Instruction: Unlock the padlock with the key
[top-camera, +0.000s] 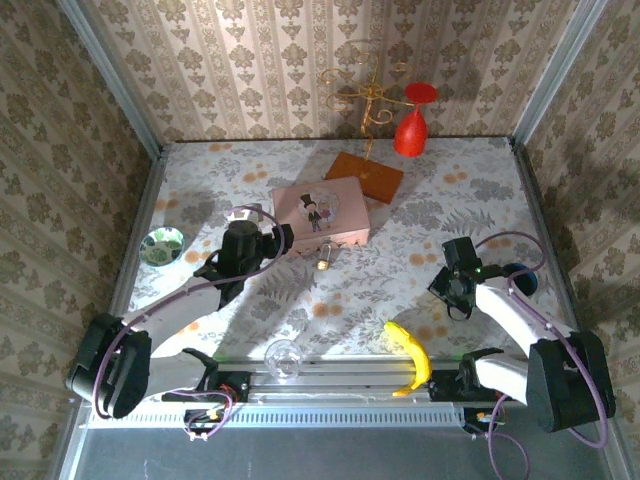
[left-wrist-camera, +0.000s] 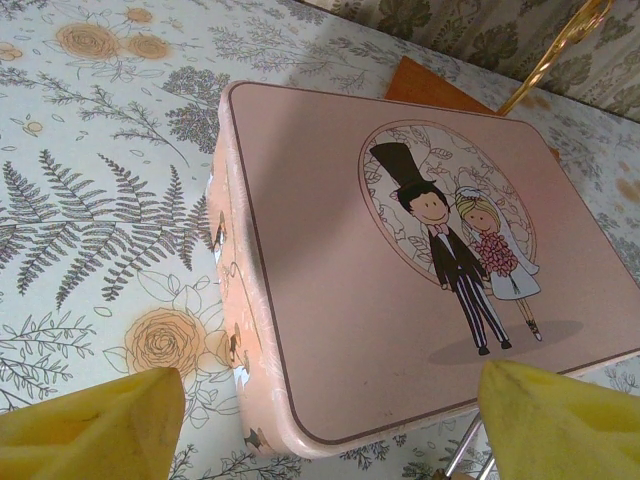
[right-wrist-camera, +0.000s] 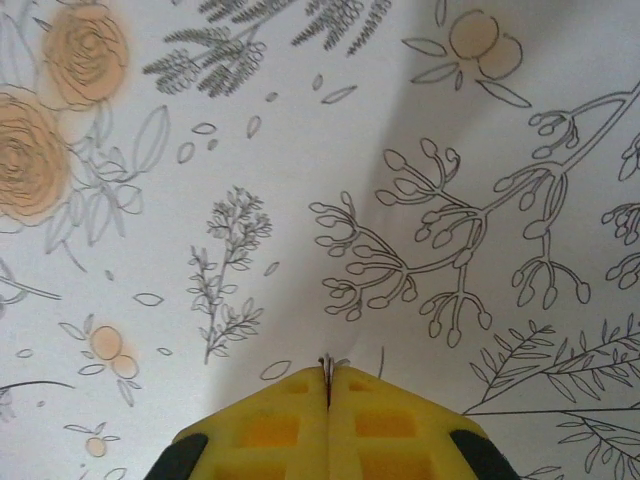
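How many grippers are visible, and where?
2. The left gripper, open, is at the pink box's left end; the right gripper, shut, points down at tablecloth on the right.

Bright overhead light; soft shadows across tablecloth (top-camera: 400, 290); left jaws blurred.

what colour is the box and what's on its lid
The box is pink with a cartoon bride and groom; clearest in left wrist view.

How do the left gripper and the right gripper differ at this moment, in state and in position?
The left gripper is wide open; the right gripper is shut tight. The left gripper faces the pink picture box; the right gripper points down at the floral tablecloth. Both have yellow finger pads.
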